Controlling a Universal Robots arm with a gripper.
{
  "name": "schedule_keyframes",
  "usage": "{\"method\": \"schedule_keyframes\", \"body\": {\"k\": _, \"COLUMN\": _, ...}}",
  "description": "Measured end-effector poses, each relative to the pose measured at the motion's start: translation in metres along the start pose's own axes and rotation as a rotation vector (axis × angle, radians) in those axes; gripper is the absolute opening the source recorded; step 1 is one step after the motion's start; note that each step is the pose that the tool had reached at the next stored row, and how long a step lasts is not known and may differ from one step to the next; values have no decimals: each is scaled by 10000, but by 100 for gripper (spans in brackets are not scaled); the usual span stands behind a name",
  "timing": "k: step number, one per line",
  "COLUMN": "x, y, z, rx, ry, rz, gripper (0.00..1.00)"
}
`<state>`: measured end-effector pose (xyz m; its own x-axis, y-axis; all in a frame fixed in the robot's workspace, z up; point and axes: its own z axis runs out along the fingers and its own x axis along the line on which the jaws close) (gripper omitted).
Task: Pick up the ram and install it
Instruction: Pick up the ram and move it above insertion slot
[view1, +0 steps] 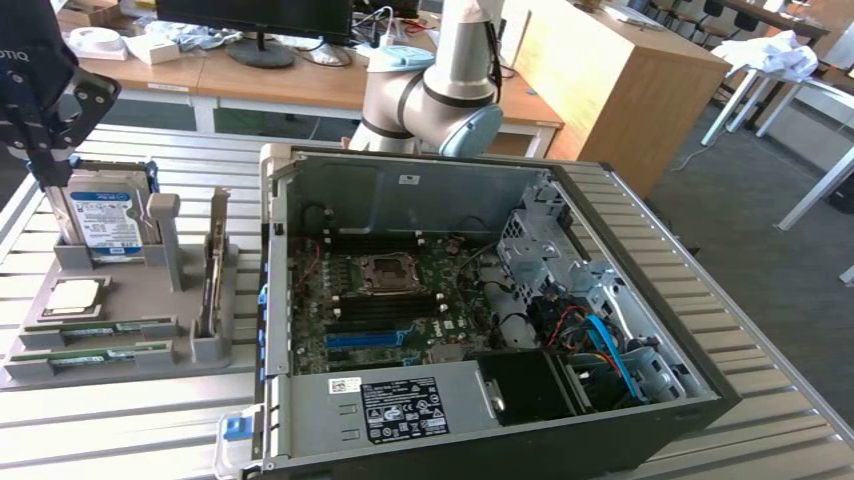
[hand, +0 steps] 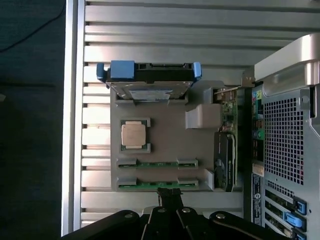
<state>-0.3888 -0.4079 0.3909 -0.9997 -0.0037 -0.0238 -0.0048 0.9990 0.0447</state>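
Two ram sticks lie on edge in slots of the grey holder tray (view1: 134, 362): one ram (view1: 100, 329) (hand: 157, 163) beside the silver processor, the other ram (view1: 104, 352) (hand: 157, 185) at the tray's edge. My gripper (view1: 51, 172) (hand: 170, 196) hangs well above the tray, shut and holding nothing. In the wrist view its dark fingertips sit just past the outer ram stick. The open computer case (view1: 627, 215) stands to the exterior view's right of the tray, with the motherboard (view1: 387, 300) exposed inside.
The tray also holds a blue-labelled hard drive (view1: 107, 218) (hand: 149, 80), a square silver processor (view1: 74, 293) (hand: 133, 134) and an upright card (view1: 214, 265) (hand: 226, 150). All rests on a slatted metal table (view1: 747, 330). Desks and a monitor stand behind.
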Motion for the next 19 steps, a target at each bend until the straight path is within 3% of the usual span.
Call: {"method": "schedule_keyframes", "body": {"k": 19, "x": 0, "y": 0, "z": 6, "rx": -44, "ry": 124, "rz": -2773, "gripper": 10}}
